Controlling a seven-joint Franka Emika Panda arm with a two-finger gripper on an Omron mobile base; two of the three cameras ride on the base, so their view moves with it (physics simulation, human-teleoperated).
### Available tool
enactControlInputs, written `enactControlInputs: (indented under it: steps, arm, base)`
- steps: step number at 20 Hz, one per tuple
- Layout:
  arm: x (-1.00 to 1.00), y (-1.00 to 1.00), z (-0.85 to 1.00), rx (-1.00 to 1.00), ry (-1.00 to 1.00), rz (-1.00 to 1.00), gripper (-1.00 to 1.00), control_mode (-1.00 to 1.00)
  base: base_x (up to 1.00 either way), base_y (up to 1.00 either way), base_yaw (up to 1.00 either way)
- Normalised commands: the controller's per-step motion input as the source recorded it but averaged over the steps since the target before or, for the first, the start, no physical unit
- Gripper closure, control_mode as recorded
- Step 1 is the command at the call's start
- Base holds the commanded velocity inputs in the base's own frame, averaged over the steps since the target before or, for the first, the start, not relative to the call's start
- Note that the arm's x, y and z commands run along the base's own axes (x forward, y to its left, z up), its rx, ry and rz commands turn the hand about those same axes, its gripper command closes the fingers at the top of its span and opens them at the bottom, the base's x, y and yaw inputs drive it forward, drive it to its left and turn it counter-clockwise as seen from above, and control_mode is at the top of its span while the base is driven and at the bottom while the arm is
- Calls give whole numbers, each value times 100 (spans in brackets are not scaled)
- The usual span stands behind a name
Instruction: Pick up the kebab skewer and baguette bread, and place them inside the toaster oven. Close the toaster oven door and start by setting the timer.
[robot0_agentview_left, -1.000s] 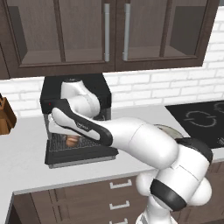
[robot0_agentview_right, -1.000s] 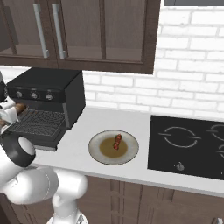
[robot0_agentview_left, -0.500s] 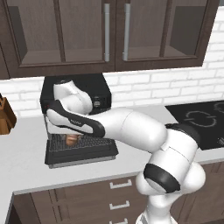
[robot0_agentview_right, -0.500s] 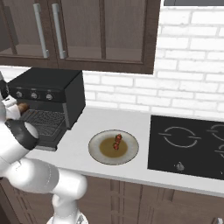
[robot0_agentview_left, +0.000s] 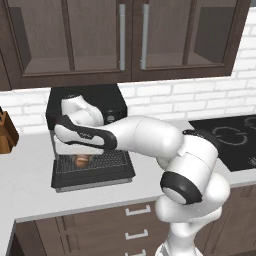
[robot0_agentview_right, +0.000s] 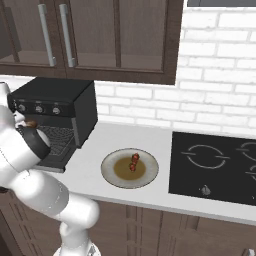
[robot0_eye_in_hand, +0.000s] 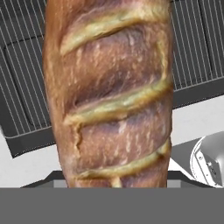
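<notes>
The baguette bread (robot0_eye_in_hand: 113, 96), tan with pale slashes, stands lengthwise close in front of the hand camera and hides the fingertips. My gripper (robot0_agentview_left: 81, 155) is shut on it, under the white forearm. The loaf (robot0_agentview_left: 81, 160) hangs just above the open toaster oven door (robot0_agentview_left: 92, 172), which lies flat in front of the black toaster oven (robot0_agentview_right: 55, 105). One end of the bread (robot0_agentview_right: 31, 123) peeks out beside the oven's front. The kebab skewer (robot0_agentview_right: 134, 161) lies on a round plate (robot0_agentview_right: 112, 172) to the right of the oven.
A black cooktop (robot0_agentview_right: 215, 167) is set in the counter at the right. Dark wall cabinets (robot0_agentview_left: 130, 40) hang above the oven. A brown knife block (robot0_agentview_left: 6, 132) stands at the far left. My own arm crosses in front of the oven.
The arm's elbow has swung up and farther from the cameras. The bread has stayed over the open door, hardly shifting.
</notes>
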Motion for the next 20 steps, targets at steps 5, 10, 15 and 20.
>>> enactControlInputs:
  steps: [5,10,15,20]
  arm:
    - [3,0,-21,0,2,0,100,-100]
    - [10,-13,-7,0,0,0,100,-100]
    - [0,-11,-16,0,0,0,100,-100]
    - [0,-4,-17,0,0,0,100,-100]
  base:
    - [0,0,0]
    - [0,0,0]
    - [0,0,0]
    - [0,0,0]
